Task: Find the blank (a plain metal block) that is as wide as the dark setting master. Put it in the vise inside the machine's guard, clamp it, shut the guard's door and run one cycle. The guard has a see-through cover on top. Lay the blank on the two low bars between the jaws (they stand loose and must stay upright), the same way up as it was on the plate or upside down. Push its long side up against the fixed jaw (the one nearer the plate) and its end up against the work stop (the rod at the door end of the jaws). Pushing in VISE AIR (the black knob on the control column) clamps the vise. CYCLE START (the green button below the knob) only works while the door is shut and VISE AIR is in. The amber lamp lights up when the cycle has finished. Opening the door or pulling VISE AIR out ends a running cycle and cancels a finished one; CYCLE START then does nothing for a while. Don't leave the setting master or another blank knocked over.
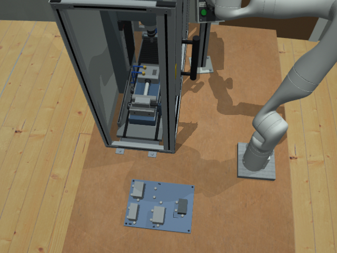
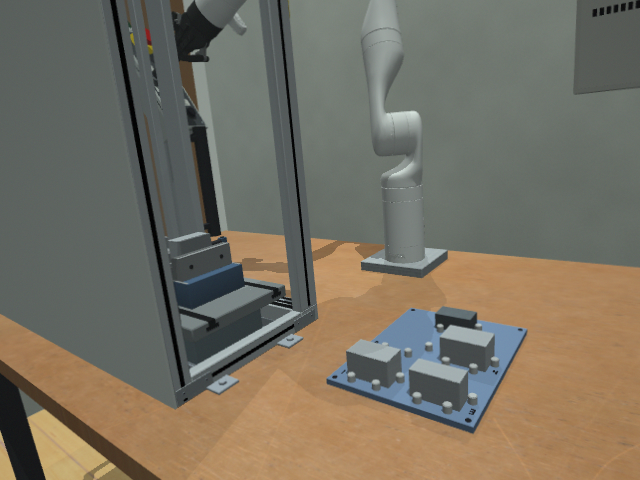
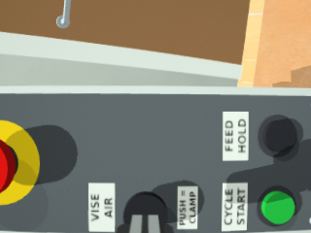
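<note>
My gripper (image 3: 145, 222) is shut and empty, its fingertips at the black VISE AIR knob (image 3: 145, 203); whether they touch it or how deep it sits I cannot tell. The green CYCLE START button (image 3: 278, 208) (image 1: 203, 12) is beside it. A light grey blank (image 1: 142, 101) lies in the vise behind the fixed jaw (image 1: 142, 110) (image 2: 202, 262), its end by the work stop (image 1: 155, 104). The two low bars are hidden. The door handle (image 1: 195, 58) stands at the guard's side; the door looks open. The dark setting master (image 1: 182, 206) (image 2: 455, 318) stands on the plate (image 1: 174, 192) (image 2: 423, 325).
Three other blanks stand upright on the plate: one blank (image 1: 138, 190), another blank (image 1: 132, 211) and a third blank (image 1: 158, 215). The red emergency stop button (image 3: 5, 165) and FEED HOLD button (image 3: 279, 135) share the panel (image 3: 146, 131). No amber lamp shows.
</note>
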Tool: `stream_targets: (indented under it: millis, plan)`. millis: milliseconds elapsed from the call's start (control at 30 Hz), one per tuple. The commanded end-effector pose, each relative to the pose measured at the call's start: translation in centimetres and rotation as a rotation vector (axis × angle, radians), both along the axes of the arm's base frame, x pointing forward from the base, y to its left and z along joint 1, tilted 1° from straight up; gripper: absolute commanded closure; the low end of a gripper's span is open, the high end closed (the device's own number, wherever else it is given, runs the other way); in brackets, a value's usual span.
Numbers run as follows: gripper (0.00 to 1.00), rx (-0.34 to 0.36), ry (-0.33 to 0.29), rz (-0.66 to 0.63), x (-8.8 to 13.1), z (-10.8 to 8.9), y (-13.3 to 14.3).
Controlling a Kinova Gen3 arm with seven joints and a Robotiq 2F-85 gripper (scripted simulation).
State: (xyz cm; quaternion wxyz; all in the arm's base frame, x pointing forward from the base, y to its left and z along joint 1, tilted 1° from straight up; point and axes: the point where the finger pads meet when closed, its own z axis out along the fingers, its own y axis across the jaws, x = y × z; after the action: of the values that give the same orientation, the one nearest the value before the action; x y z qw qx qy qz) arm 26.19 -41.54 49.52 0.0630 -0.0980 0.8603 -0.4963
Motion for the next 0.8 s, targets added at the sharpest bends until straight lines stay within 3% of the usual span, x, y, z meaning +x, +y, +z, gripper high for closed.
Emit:
stream_targets:
  millis: [0, 767]
  plan:
    - [0.9, -0.001, -0.001, 0.0, 0.02, 0.05, -0.01]
    - [0.9, -0.001, -0.001, 0.0, 0.1, -0.15, -0.34]
